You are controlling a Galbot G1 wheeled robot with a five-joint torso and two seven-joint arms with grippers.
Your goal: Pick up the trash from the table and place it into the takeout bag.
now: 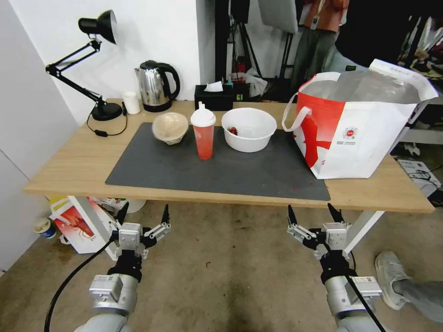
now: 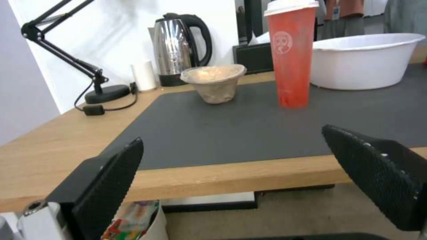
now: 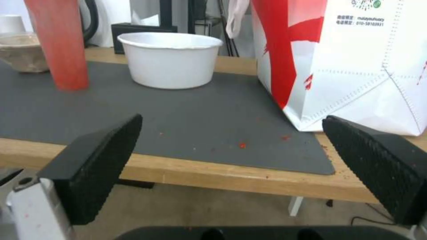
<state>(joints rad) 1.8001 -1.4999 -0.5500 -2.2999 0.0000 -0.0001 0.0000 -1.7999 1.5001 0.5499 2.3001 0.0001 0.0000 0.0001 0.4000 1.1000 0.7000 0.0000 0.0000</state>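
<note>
On the dark mat of the wooden table stand a beige paper bowl, a red drink cup with a white domed lid, and a wide white plastic bowl. The white and red takeout bag stands open at the table's right end, its foil lining showing. My left gripper and right gripper both are held open in front of the table's front edge, holding nothing. The left wrist view shows the paper bowl, cup and white bowl. The right wrist view shows the white bowl, cup and bag.
At the table's back stand a black desk lamp, a small white cup, a steel kettle and a black tissue box. A smaller red-printed bag sits on the floor under the left end. A person's shoe is at right.
</note>
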